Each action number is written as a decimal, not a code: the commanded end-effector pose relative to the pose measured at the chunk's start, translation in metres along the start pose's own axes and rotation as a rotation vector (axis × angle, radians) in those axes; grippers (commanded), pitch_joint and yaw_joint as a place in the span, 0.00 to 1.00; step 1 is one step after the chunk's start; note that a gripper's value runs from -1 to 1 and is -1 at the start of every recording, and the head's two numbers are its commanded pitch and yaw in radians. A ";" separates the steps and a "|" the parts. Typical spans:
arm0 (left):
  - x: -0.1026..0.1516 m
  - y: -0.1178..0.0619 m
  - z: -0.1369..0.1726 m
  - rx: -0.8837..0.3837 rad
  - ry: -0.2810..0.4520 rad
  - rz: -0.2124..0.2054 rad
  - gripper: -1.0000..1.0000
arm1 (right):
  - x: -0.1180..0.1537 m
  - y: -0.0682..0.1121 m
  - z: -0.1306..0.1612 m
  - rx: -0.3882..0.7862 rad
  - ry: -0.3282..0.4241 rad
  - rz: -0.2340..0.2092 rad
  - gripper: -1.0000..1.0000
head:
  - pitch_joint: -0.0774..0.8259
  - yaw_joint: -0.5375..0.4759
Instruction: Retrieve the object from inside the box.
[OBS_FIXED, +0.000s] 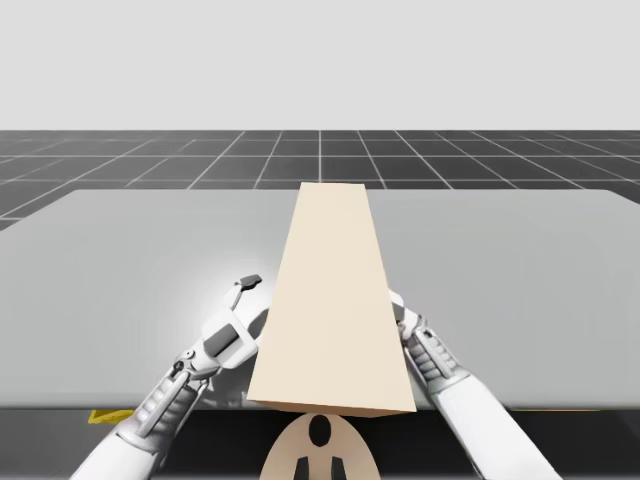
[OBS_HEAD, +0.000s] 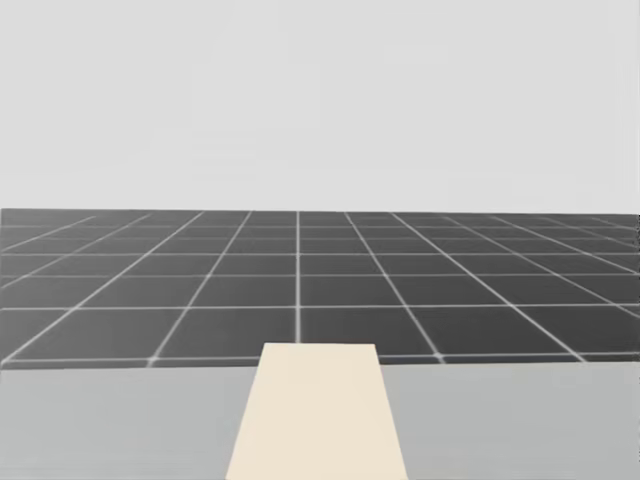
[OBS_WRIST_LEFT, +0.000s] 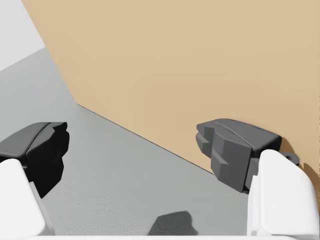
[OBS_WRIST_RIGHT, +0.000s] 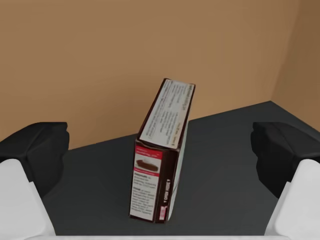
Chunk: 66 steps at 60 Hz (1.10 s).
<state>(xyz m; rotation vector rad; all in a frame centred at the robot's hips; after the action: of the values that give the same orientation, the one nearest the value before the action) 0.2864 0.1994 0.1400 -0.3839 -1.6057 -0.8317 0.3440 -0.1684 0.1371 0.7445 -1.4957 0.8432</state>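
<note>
A long tan box (OBS_FIXED: 330, 300) lies along the middle of the grey table (OBS_FIXED: 120, 260); its top (OBS_HEAD: 318, 410) also shows in the head view. Inside it, on a dark floor, a small brown and red carton (OBS_WRIST_RIGHT: 160, 160) stands on its narrow edge. My right gripper (OBS_WRIST_RIGHT: 162, 145) is open, with the carton between its fingers and touching neither. My right arm (OBS_FIXED: 425, 350) enters at the box's right side, its hand hidden by the box. My left gripper (OBS_WRIST_LEFT: 137, 150) (OBS_FIXED: 255, 300) is open beside the box's left wall (OBS_WRIST_LEFT: 175, 65), one finger (OBS_WRIST_LEFT: 230, 145) close against it.
A small yellow thing (OBS_FIXED: 110, 415) lies at the table's front edge, beside my left arm. Tan walls (OBS_WRIST_RIGHT: 100, 60) close in the carton behind and to one side. Wide bare table (OBS_FIXED: 520, 260) lies on both sides of the box.
</note>
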 end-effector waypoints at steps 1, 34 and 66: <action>-0.002 -0.015 -0.007 -0.047 0.003 0.017 0.00 | -0.007 -0.009 -0.026 0.083 -0.028 -0.025 0.00 | 0.14 0.48; -0.001 -0.013 -0.004 -0.031 0.000 0.003 0.00 | -0.032 -0.019 -0.026 0.012 0.139 -0.087 1.00 | 0.17 0.46; 0.000 -0.003 -0.003 0.003 -0.008 0.015 0.00 | 0.006 -0.056 0.124 -0.242 0.174 0.130 1.00 | 0.16 0.46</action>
<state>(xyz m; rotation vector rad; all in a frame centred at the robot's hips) 0.2883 0.2013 0.1408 -0.3637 -1.6176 -0.8108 0.3317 -0.2665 0.1291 0.4851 -1.4097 0.7963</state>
